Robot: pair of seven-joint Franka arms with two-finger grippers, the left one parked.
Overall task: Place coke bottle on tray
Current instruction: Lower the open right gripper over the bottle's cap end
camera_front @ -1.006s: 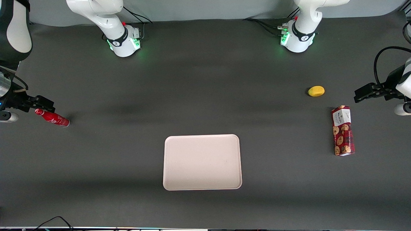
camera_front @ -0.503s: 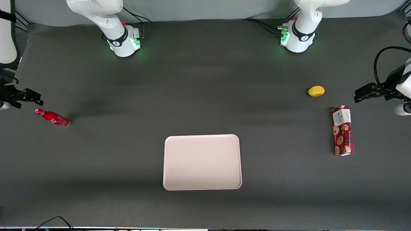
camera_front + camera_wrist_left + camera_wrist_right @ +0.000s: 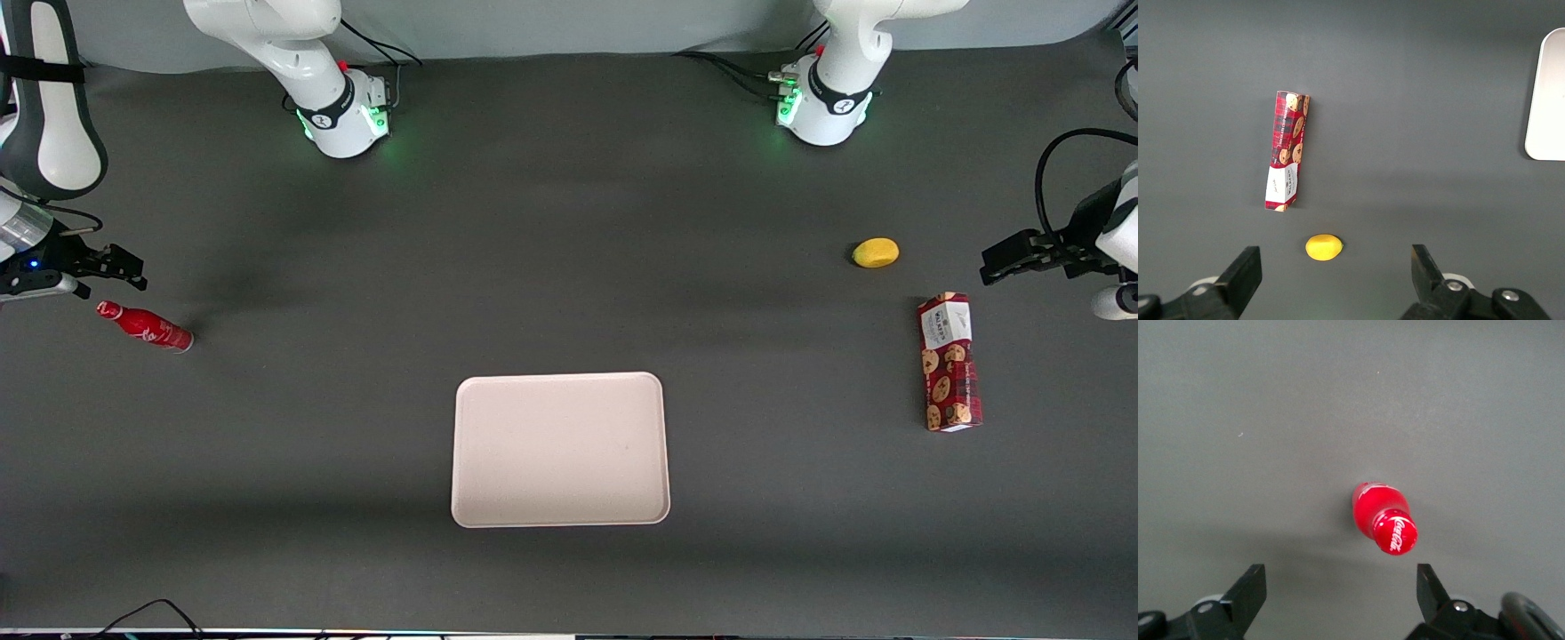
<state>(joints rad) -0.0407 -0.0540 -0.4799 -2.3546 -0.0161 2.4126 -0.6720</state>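
The coke bottle [image 3: 145,326] stands upright on the dark table [image 3: 356,267] toward the working arm's end. With the front view as a dial, it sits at about nine o'clock from the tray [image 3: 560,449], well apart from it. The gripper [image 3: 127,268] hangs at about eleven o'clock of the bottle, jaws spread wide and holding nothing. Its wrist camera looks down on the red cap [image 3: 1395,533], near the gap between the fingers [image 3: 1250,590]. At three o'clock from the tray lies a cookie box [image 3: 949,362], a lemon [image 3: 876,252] near it.
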